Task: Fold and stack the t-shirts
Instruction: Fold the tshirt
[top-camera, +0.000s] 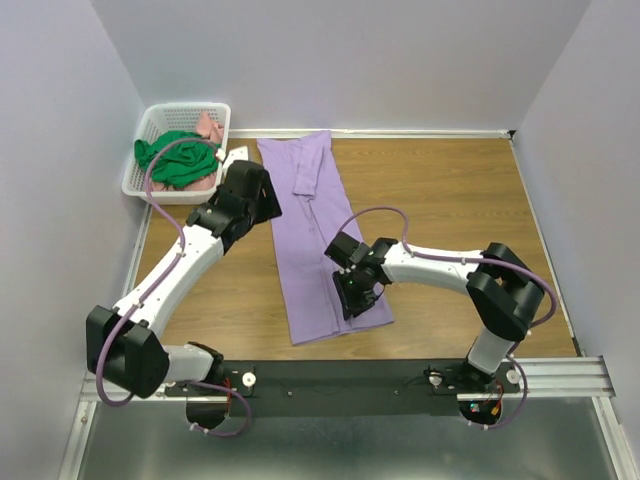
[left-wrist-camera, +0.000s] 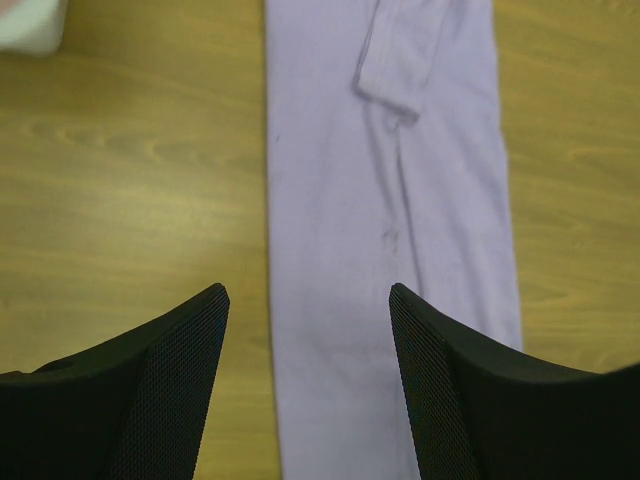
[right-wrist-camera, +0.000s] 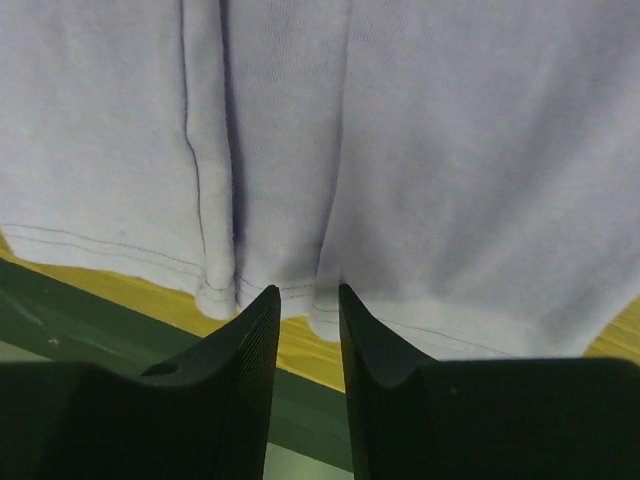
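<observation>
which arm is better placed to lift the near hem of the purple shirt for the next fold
Right. The right end effector sits at the lavender t-shirt's near hem, narrowed at its edge; the left end effector hangs open farther up.

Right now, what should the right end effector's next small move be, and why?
Probably close on the near hem of the lavender t-shirt: the right end effector sits at that edge with jaws narrowly apart, and the shirt lies as a long strip, ready for folding.
</observation>
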